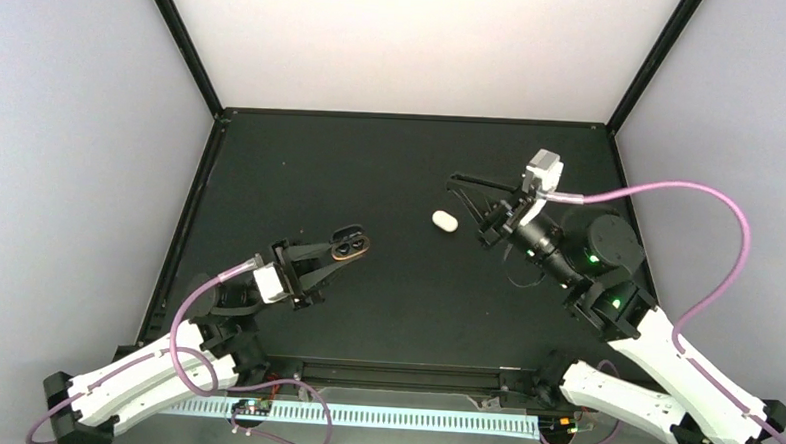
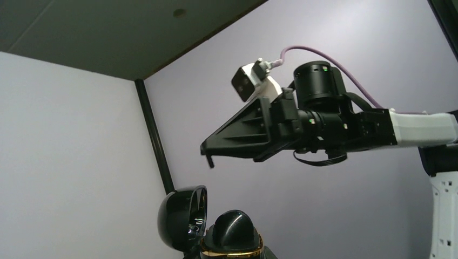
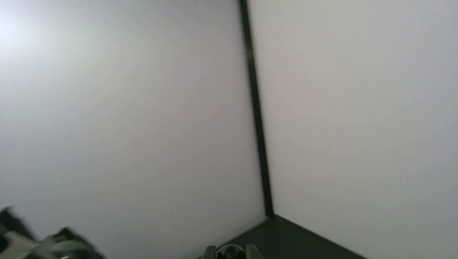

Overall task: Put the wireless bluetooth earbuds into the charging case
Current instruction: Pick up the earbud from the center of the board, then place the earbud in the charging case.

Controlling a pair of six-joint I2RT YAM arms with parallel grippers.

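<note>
My left gripper (image 1: 336, 252) is shut on the charging case (image 1: 349, 246), a black hinged shell with a gold rim and two round sockets, held above the table. In the left wrist view its lid (image 2: 181, 218) stands open beside a glossy black dome (image 2: 233, 229) in the gold rim; I cannot tell if that dome is an earbud. My right gripper (image 1: 455, 183) is raised at the right, pointing left. Its fingertips (image 3: 244, 252) pinch a tiny dark glossy earbud (image 3: 231, 252). The right gripper also shows in the left wrist view (image 2: 209, 156), above the case.
A small white oval shell (image 1: 444, 221) lies shut on the black table between the two grippers. The black table (image 1: 372, 161) is ringed by black frame posts and pale walls. A pink cable loops from the right arm (image 1: 729, 227).
</note>
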